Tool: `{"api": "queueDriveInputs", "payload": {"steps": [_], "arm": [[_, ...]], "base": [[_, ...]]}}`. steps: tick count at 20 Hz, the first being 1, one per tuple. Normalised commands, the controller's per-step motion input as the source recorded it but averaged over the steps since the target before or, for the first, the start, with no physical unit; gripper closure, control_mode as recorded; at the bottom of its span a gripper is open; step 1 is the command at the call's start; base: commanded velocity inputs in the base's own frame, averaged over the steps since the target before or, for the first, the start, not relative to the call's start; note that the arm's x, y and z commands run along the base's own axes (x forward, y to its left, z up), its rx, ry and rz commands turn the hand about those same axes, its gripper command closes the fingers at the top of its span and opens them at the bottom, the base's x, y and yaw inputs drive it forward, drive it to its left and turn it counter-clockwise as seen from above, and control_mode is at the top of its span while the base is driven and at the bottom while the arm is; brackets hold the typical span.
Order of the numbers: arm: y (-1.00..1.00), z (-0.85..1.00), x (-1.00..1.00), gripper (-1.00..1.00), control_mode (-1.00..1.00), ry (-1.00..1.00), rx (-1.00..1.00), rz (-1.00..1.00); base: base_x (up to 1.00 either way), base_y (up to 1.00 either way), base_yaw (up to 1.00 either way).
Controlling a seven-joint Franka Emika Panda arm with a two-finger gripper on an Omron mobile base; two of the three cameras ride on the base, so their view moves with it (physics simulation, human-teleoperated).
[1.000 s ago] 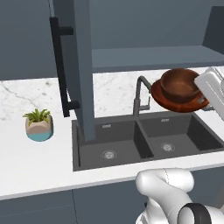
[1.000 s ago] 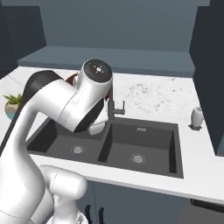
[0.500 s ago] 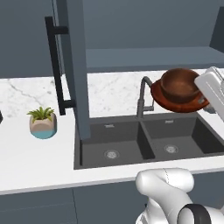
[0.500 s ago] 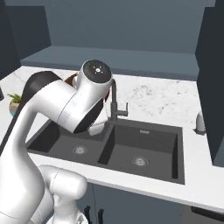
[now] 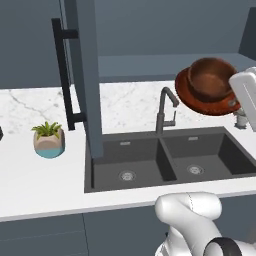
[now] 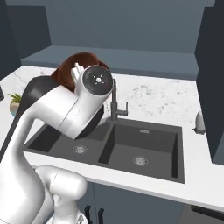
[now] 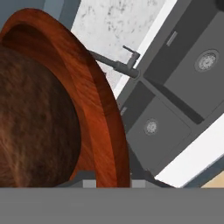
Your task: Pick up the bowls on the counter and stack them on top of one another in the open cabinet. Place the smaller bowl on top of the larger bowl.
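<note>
While the fingers (image 7: 113, 183) grip the larger bowl (image 5: 202, 97) holding the smaller bowl (image 5: 212, 80), faucet (image 5: 166, 111) and sink (image 5: 165, 160) lie below.

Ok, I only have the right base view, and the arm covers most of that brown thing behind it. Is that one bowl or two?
Observer: Two. In the left base view the small bowl sits nested inside the wide bowl, both tilted in the air above the sink.
Operator: How are they held?
Observer: In the hand view the fingers are closed on the wide bowl's rim.
Operator: Is the cabinet open?
Observer: Yes. The left base view shows its door swung out, left of the bowls.
</note>
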Motion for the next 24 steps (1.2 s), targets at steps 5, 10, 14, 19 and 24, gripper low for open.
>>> {"api": "queueDriveInputs", "payload": {"steps": [5,10,14,19,24], "arm": [[0.0,0.12,0.82,1.0,-1.0,-0.13,0.09,0.0],[-0.01,0.41,0.54,1.0,-1.0,-0.09,0.13,0.03],[0.0,0.4,0.6,1.0,-1.0,-0.01,0.02,0.01],[-0.01,0.27,0.83,1.0,-1.0,0.01,0.0,0.0],[-0.02,0.12,0.79,1.0,-1.0,-0.01,0.0,0.0]], "base": [[0.0,0.0,0.0],[0.0,0.0,0.0],[0.0,0.0,0.0],[0.0,0.0,0.0],[0.0,0.0,0.0]]}}
